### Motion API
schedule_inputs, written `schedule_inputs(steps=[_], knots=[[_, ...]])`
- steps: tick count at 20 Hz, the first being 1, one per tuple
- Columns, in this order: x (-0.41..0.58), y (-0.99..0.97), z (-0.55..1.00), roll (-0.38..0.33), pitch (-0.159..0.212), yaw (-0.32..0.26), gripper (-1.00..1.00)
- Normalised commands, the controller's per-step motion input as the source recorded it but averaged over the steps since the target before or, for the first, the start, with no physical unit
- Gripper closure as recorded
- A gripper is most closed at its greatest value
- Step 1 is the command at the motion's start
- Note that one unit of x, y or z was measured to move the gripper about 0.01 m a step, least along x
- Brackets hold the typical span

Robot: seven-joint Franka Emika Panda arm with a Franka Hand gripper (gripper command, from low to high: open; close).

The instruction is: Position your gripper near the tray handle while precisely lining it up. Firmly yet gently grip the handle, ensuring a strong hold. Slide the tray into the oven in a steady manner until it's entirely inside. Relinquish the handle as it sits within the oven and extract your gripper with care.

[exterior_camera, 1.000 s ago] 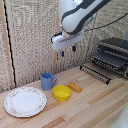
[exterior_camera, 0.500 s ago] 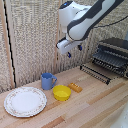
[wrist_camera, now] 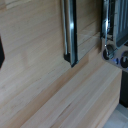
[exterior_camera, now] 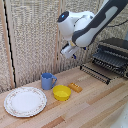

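The oven (exterior_camera: 116, 46) stands at the exterior view's right, dark with a silvery top. The tray (exterior_camera: 107, 61), a dark wire rack, sticks out of its front. The tray handle (exterior_camera: 94, 73) is the thin dark bar along its front edge, low over the wooden table. My gripper (exterior_camera: 70, 53) hangs in the air to the exterior view's left of the handle and above it, touching nothing. It looks open and empty. The wrist view shows the handle bar (wrist_camera: 70, 31) and the oven front with its knobs (wrist_camera: 112, 35). One dark fingertip (wrist_camera: 1, 50) shows at the picture's edge.
On the wooden table (exterior_camera: 95, 107) stand a round patterned white plate (exterior_camera: 25, 101), a blue mug (exterior_camera: 48, 80), a yellow bowl (exterior_camera: 62, 92) and a small orange object (exterior_camera: 75, 87). A woven panel wall is behind them.
The arm has moved toward the exterior view's right and a little lower, closer to the oven and the tray handle. Nothing on the table has moved.
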Motion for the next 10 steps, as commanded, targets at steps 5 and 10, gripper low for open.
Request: schedule_inputs(steps=[5, 10], knots=[[0.0, -0.33, -0.26, -0.346, 0.0, 0.101, -1.0], [-0.015, -0.4, -0.26, -0.29, 0.0, 0.059, -1.0]])
